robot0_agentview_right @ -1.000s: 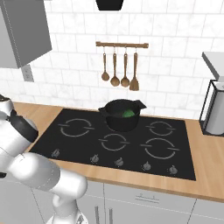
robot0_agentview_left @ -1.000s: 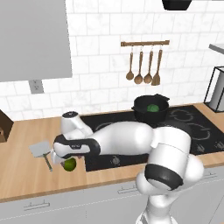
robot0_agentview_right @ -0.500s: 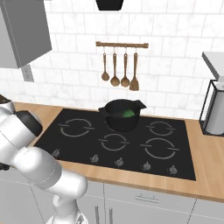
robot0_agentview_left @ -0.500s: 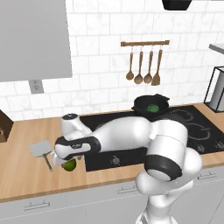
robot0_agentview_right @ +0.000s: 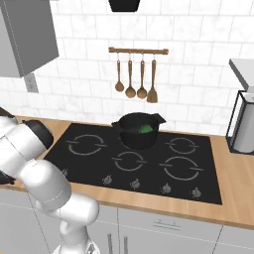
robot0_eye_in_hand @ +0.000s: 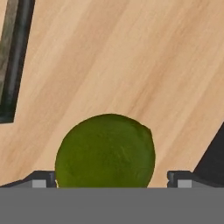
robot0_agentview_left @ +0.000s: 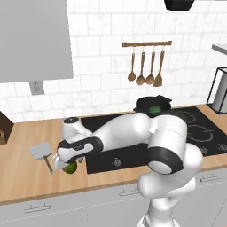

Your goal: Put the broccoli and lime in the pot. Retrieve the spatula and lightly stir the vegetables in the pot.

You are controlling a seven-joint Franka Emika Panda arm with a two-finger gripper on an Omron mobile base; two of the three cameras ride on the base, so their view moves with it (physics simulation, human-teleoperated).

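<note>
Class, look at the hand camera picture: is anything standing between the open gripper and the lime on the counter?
Nothing visible does. The lime lies on the bare wooden counter, between the open gripper fingertips, with no other object in the gap.

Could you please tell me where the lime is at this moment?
The lime lies on the wooden counter, left of the hob, just right of the spatula; in the hand view it sits between the open gripper fingers.

Bare wood counter (robot0_agentview_left: pixel 26 177) all round the lime (robot0_agentview_left: pixel 71 168). Spatula (robot0_agentview_left: pixel 42 153) lies just beside it, on the left. Pot (robot0_agentview_right: pixel 139 130) top is open w/ free room above; spoons (robot0_agentview_right: pixel 135 74) hang well behind.
</note>
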